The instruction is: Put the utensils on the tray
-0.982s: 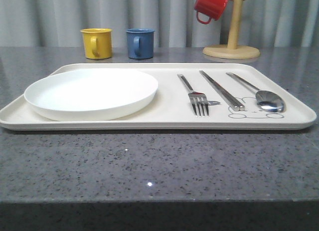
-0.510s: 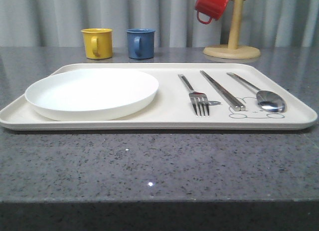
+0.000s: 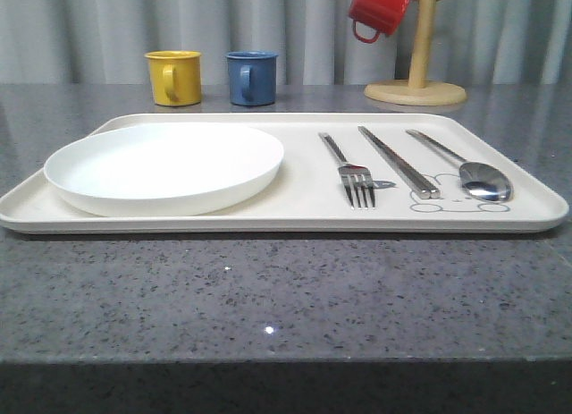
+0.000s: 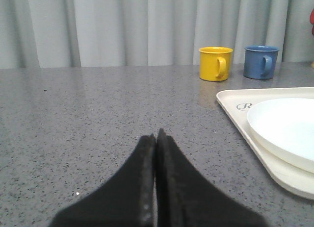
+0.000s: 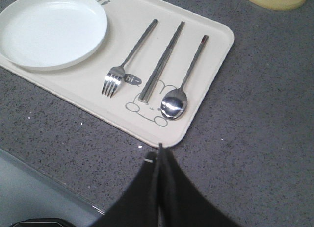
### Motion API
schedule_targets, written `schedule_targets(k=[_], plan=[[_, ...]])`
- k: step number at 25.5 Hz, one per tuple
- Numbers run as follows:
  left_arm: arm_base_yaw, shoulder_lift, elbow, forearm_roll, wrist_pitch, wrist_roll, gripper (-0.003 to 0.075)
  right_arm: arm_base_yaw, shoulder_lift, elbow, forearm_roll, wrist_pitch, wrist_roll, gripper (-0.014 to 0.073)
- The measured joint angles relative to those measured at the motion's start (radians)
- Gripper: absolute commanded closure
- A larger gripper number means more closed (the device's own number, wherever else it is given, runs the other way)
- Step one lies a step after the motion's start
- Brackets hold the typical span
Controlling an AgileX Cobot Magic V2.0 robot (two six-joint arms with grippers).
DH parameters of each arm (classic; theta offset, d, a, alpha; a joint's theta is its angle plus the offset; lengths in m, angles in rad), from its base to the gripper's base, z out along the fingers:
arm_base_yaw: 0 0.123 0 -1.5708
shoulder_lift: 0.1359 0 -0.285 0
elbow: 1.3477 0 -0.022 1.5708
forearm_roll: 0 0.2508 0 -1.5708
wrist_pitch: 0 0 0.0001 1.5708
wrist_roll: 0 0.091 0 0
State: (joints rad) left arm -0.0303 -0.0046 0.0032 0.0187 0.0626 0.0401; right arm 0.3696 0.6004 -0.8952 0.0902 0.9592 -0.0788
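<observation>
The large cream-coloured rectangular tray [image 3: 295, 219] with rounded corners lay on the speckled grey stone table [image 3: 268, 298], and everything else is placed from it. On the tray's left half sat a round white plate [image 3: 165, 166]. On its right half three shiny silver metal utensils lay side by side, apart from one another, handles pointing away from the robot: a four-tined fork [image 3: 350, 173] nearest the plate, a pair of flat chopsticks [image 3: 399, 162] next, and an oval-bowled spoon [image 3: 469, 170] nearest the tray's right edge. The chopstick tips and the spoon bowl rested on the grey rabbit drawing [image 5: 147, 108] printed on the tray.

Beyond the tray's far edge stood a yellow mug [image 3: 173, 77] and a blue mug [image 3: 251, 77] near each other, and further right a pale wooden mug tree [image 3: 416, 70] with a red mug [image 3: 378, 10] hanging from it.

The left gripper [image 4: 156, 137] hovered over bare table to the left of the tray, its black fingers pressed together and empty. The right gripper [image 5: 160, 147] hung just off the tray's near right corner, its fingers likewise pressed together, gripping nothing.
</observation>
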Motion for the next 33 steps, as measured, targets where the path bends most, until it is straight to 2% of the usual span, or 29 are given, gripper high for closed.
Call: schedule_targets(k=[13,18,21,25,29,33], plan=[[0.0,0.0,0.0,0.002,-0.001,0.0,0.0738,-0.008,-0.036,0.026,-0.006,-0.025,0.0,0.0663],[0.0,0.0,0.0,0.002,-0.002,0.0,0.0738,-0.126,-0.196,0.222,-0.009,-0.28,0.0,0.0663],[0.0,0.0,0.0,0.002,-0.002,0.0,0.0738,-0.212,-0.324,0.415,-0.009,-0.503,0.0,0.0663],[0.0,0.0,0.0,0.002,-0.002,0.0,0.0738,-0.312,-0.489,0.646,-0.011,-0.717,0.0,0.0663],[0.0,0.0,0.0,0.002,-0.002,0.0,0.0738,-0.359,-0.573,0.824,-0.011,-0.847,0.0,0.0663],[0.0,0.0,0.0,0.002,-0.002,0.0,0.0738,-0.374,-0.609,0.917,-0.011,-0.909,0.0,0.0663]])
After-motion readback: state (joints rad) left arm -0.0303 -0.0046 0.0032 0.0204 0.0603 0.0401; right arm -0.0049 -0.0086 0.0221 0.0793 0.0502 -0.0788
